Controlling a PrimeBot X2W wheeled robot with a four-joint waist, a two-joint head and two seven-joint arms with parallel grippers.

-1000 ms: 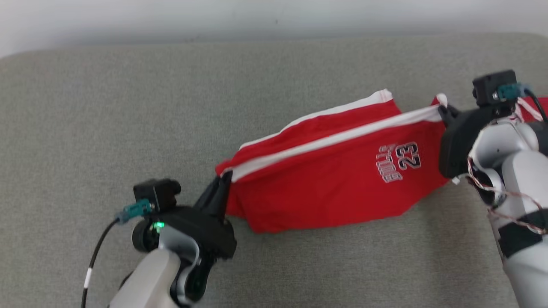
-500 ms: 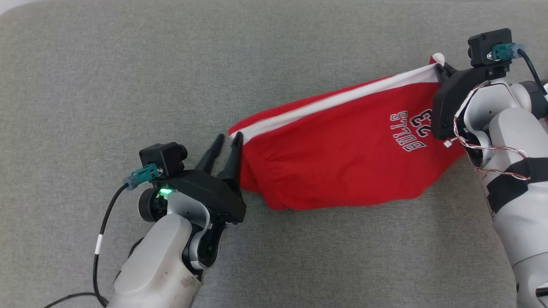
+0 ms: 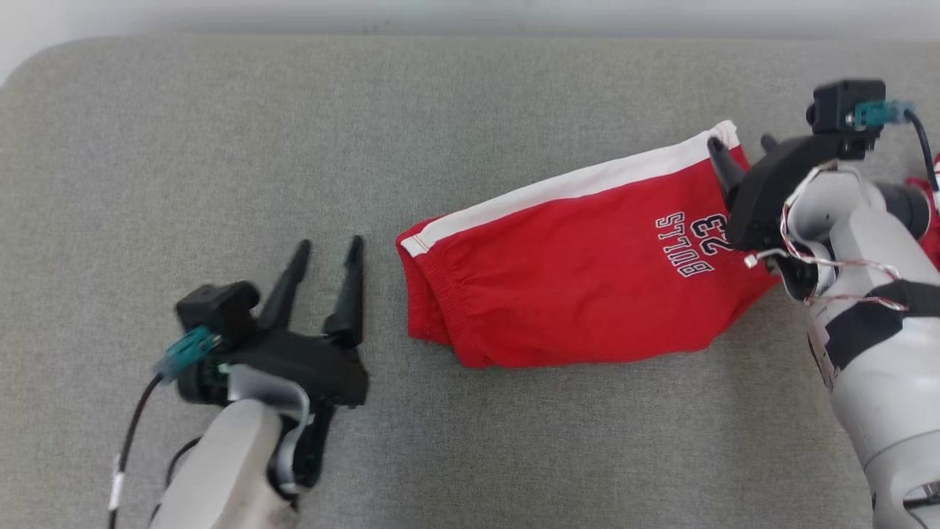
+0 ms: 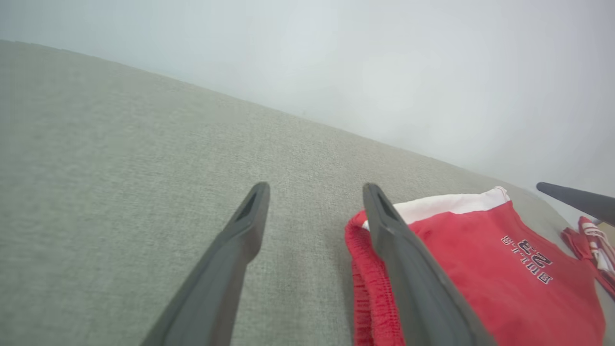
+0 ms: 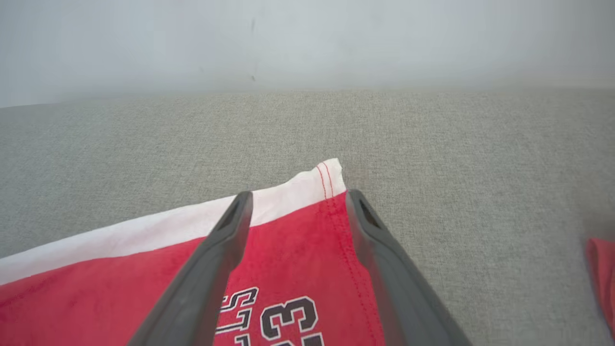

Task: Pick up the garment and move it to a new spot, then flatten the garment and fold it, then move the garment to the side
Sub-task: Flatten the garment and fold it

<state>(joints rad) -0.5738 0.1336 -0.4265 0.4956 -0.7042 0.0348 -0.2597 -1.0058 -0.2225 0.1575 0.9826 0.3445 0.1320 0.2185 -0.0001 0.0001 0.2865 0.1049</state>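
The garment (image 3: 573, 294) is a pair of red shorts with a white side stripe and "BULLS 23" print. It lies folded flat on the grey padded surface (image 3: 220, 147). My left gripper (image 3: 330, 244) stands open just left of the waistband, apart from the cloth. In the left wrist view the left gripper (image 4: 315, 188) has bare surface between its fingers and the garment (image 4: 480, 269) beside its right finger. My right gripper (image 3: 739, 141) is open over the garment's far right corner. In the right wrist view the right gripper (image 5: 299, 194) straddles the stripe end of the garment (image 5: 288, 250) without pinching it.
Another red and white cloth (image 3: 927, 184) lies at the right edge, behind my right arm; this cloth (image 5: 600, 269) sits a little to the right of the garment. A pale wall (image 3: 470, 15) runs behind the surface's far edge.
Both grippers have opened and let go of the garment's stretched stripe edge. The garment now lies flat. My left gripper has drawn back left of it. The head camera has also shifted.
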